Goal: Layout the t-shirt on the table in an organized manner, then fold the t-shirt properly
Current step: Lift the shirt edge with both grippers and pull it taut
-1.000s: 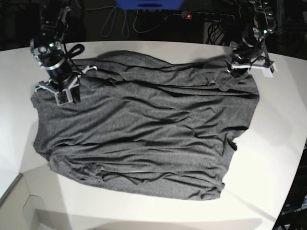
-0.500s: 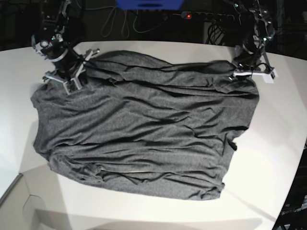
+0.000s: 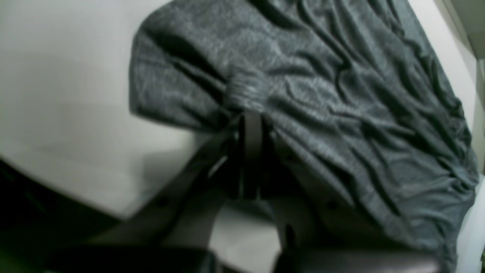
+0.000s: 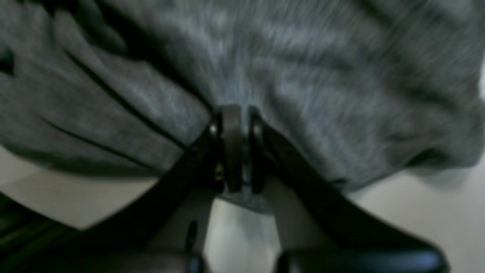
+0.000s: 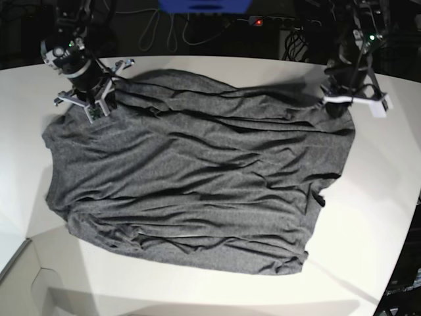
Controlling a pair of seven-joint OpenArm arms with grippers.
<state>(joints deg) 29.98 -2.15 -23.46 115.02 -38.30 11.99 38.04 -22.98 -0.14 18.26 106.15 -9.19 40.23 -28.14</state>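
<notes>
The dark grey t-shirt [image 5: 197, 178] lies spread and wrinkled over the white table [image 5: 375, 217]. At the shirt's far left corner in the base view, my right gripper [image 5: 94, 108] is shut on its edge. The right wrist view shows that gripper [image 4: 235, 112] closed with a bunch of the t-shirt [image 4: 322, 76] pinched between the fingers. At the far right corner my left gripper [image 5: 333, 105] is shut on the cloth. In the left wrist view this gripper [image 3: 251, 113] pinches a raised fold of the t-shirt [image 3: 341, 94] well above the table [image 3: 57, 94].
Behind the table's far edge run cables and a power strip with a red light [image 5: 258, 22], beside a blue object [image 5: 204, 5]. The table's curved edge runs down the right side [image 5: 404, 250]. A seam or step [image 5: 26, 250] crosses the lower left corner.
My left gripper has gone from open to shut on the far right corner and shifted slightly right. My right gripper has moved toward the far edge with the cloth.
</notes>
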